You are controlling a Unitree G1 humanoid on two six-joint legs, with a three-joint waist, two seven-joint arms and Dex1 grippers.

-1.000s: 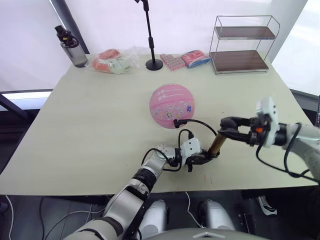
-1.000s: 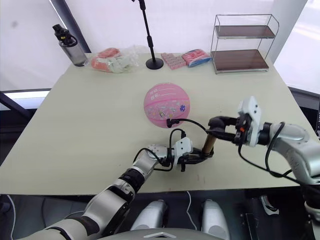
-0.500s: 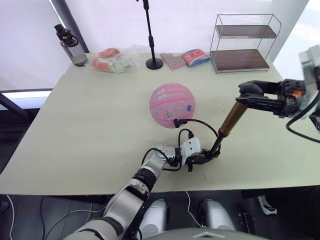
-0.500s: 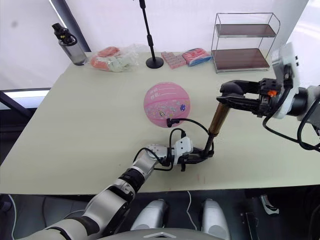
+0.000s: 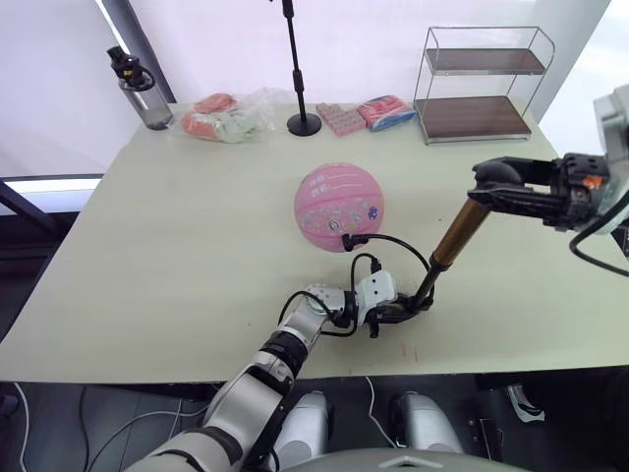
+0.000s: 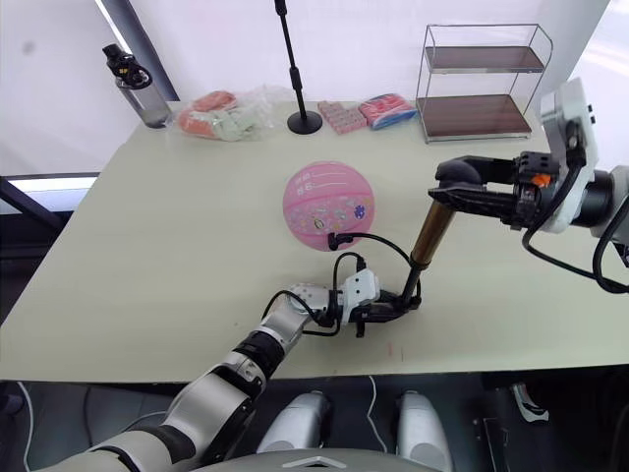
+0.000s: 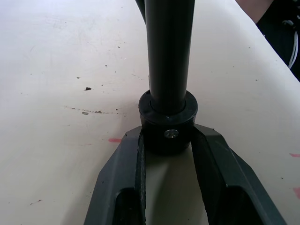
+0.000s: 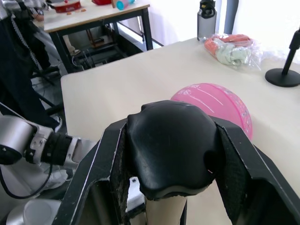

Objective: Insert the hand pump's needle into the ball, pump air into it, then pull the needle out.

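1. Pumping in hand; pink rubber ball with white lettering and small stickers (image 5: 338,208) resting mid-table on the pale tabletop (image 5: 177,246), looking round and already fairly full.
2. Slim gold-bronze hand pump (image 5: 458,233) extended, tilted, black base on the table near the front edge, well short of the ball.
3. Left gripper (image 7: 168,154) low on the table, jaws narrow, clamped on the pump's black base collar (image 7: 168,123). Best kept pressed down and steady through each stroke.
4. Right gripper (image 8: 168,154) raised, jaws closed around the black handle cap (image 8: 168,145) at the top of the pulled-out shaft.
5. Thin black hose (image 5: 393,246) looping from base to ball; black needle fitting (image 5: 346,239) at the ball's near lower side, seemingly seated; pin itself too small to see.
6. Next stroke, by judgement: push along the shaft's own line, no sideways lean, or base may skid from the left jaws.
7. Hose slack worth keeping; a tug could roll the ball or bend the needle.
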